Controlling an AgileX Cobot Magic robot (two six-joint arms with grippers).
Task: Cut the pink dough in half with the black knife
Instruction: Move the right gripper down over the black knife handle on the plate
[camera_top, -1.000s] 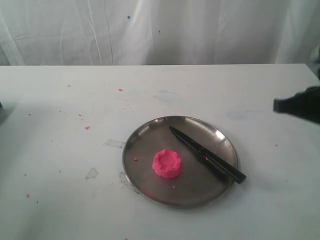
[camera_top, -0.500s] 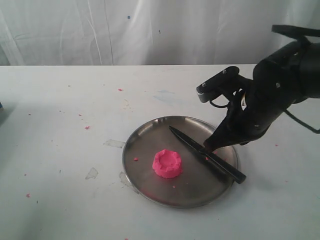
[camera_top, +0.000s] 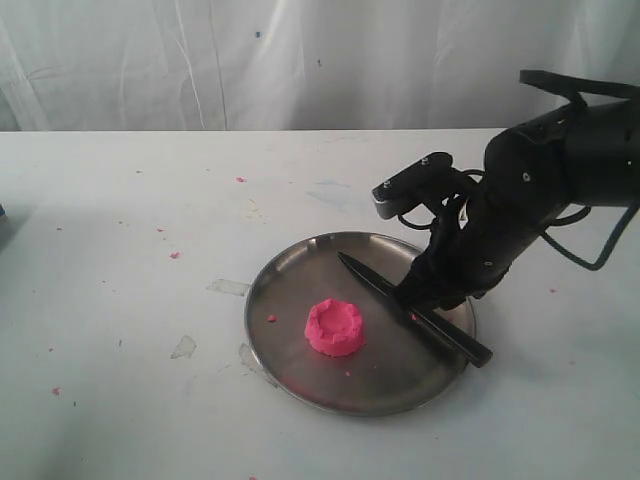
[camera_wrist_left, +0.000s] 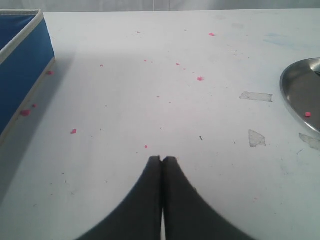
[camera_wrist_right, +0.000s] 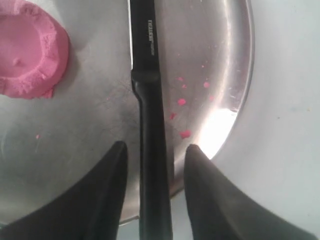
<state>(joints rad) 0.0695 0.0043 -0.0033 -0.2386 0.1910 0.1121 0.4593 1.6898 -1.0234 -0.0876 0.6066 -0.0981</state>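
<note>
I am at the pick-up step: my right hand (camera_wrist_right: 154, 152) hangs spread over the black knife (camera_top: 412, 308), its handle running between my two fingers (camera_wrist_right: 112, 170) without contact that I can see. The knife lies across the right part of the steel plate (camera_top: 290, 270) on the desk (camera_top: 120, 300), blade tip pointing far-left. The pink dough (camera_top: 334, 327) sits whole near the plate's middle, left of the blade. My left hand (camera_wrist_left: 162, 161) rests pressed together, idle (well off to the left). Next I judge I must lower and squeeze the handle squarely.
</note>
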